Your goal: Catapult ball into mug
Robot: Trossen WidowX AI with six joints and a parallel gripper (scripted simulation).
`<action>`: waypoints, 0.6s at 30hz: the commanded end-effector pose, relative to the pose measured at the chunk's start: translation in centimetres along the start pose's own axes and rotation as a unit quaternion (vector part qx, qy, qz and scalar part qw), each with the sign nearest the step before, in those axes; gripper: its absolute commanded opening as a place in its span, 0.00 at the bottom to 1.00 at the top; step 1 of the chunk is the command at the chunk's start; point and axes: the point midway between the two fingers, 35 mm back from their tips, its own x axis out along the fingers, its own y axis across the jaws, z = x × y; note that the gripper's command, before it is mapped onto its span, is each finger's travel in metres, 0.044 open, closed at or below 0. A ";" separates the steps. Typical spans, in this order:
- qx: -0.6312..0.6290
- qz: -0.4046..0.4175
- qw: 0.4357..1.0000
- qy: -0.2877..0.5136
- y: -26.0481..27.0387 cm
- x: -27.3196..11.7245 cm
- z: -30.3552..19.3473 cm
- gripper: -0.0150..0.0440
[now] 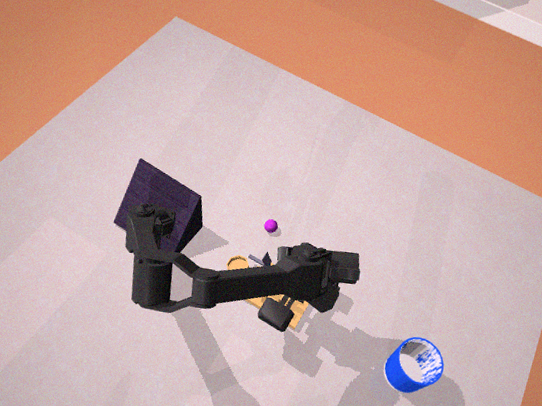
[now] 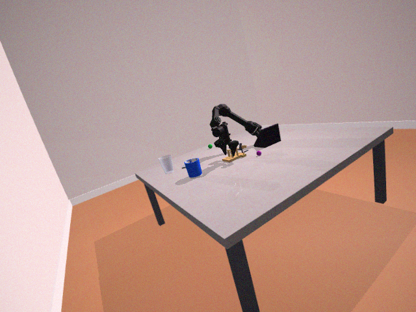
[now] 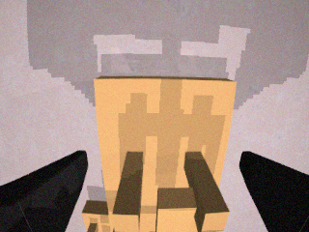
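My gripper (image 2: 229, 154) (image 3: 165, 159) is open and empty, pointing down low over the wooden catapult (image 1: 254, 300) (image 2: 228, 160) (image 3: 108, 97). In the wrist view its fingers stand wide on either side of the catapult's base and posts, with gaps to both sides. In the top view the arm covers the catapult's middle; its round cup (image 1: 237, 263) shows at the left end, and I cannot make out a ball in it. A purple ball (image 1: 271, 225) (image 2: 259, 153) lies on the table beside the catapult. The blue mug (image 1: 399, 372) (image 2: 194, 168) stands upright off the catapult's other end.
A dark wedge-shaped block (image 1: 163, 190) (image 2: 268, 136) stands by the arm's base. In the exterior view a green ball (image 2: 210, 146) shows behind the arm, and a whitish cup (image 2: 166, 164) stands near the blue mug. The arm's shadow stretches toward the mug.
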 end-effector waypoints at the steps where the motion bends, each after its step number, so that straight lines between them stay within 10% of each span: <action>1: 0.000 0.000 1.000 0.000 0.0 -0.1 0.0 0.87; 18: 0.000 0.001 1.000 0.000 0.1 -2.5 0.1 0.31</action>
